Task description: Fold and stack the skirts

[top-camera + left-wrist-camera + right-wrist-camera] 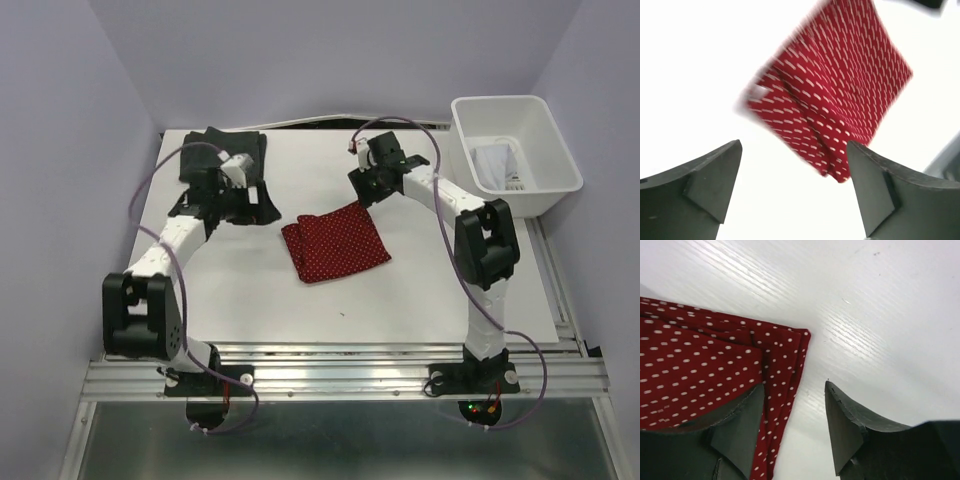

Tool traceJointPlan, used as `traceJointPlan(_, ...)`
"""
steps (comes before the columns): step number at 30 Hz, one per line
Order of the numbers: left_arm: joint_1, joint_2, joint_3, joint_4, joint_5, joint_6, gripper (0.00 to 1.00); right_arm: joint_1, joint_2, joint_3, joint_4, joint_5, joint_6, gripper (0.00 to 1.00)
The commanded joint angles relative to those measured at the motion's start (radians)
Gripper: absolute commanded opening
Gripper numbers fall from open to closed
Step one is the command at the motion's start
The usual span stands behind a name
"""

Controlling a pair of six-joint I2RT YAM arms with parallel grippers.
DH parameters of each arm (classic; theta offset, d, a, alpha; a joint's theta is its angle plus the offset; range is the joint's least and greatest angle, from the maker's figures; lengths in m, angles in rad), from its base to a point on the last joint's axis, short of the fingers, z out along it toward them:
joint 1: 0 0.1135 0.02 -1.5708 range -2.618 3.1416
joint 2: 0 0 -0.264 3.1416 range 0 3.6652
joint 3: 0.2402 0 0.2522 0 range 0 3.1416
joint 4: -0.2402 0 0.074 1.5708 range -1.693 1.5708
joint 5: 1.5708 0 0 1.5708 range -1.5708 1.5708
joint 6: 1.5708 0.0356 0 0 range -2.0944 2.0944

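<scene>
The red skirt (pixel 335 245) with tiny white dots lies folded into a rough square mid-table. It is blurred in the left wrist view (pixel 835 85). My left gripper (pixel 262 200) hovers left of it, open and empty (pixel 792 170), its fingers (pixel 715 180) wide apart. My right gripper (pixel 362 190) sits at the skirt's far corner (pixel 785 340), open (pixel 795 410). Its left finger (pixel 740 425) is over the cloth edge and the other finger is over bare table. The dark skirt (pixel 215 150) lies folded at the back left, partly under my left arm. The white skirt (pixel 493 165) is in the bin.
A white plastic bin (pixel 560 175) stands off the table's back right corner. The white tabletop (pixel 250 290) ends at a metal rail near the arm bases. Purple walls close in the back and sides.
</scene>
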Motion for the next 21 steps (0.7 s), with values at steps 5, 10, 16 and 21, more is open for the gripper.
traceJointPlan(5,0.186,-0.299,-0.074,0.089,-0.123,-0.126,0.98,0.150,-0.186,0.060,0.021,-0.095,0.141,0.62)
traceJointPlan(10,0.308,-0.350,-0.267,0.172,0.017,-0.321,0.98,0.287,-0.067,0.190,-0.023,0.060,0.256,0.66)
traceJointPlan(16,0.311,-0.433,-0.387,0.208,-0.053,-0.404,0.98,0.411,0.085,0.268,-0.109,0.191,0.355,0.66)
traceJointPlan(21,0.311,-0.422,-0.396,0.187,-0.093,-0.410,0.98,0.454,0.140,0.275,-0.102,0.293,0.381,0.64)
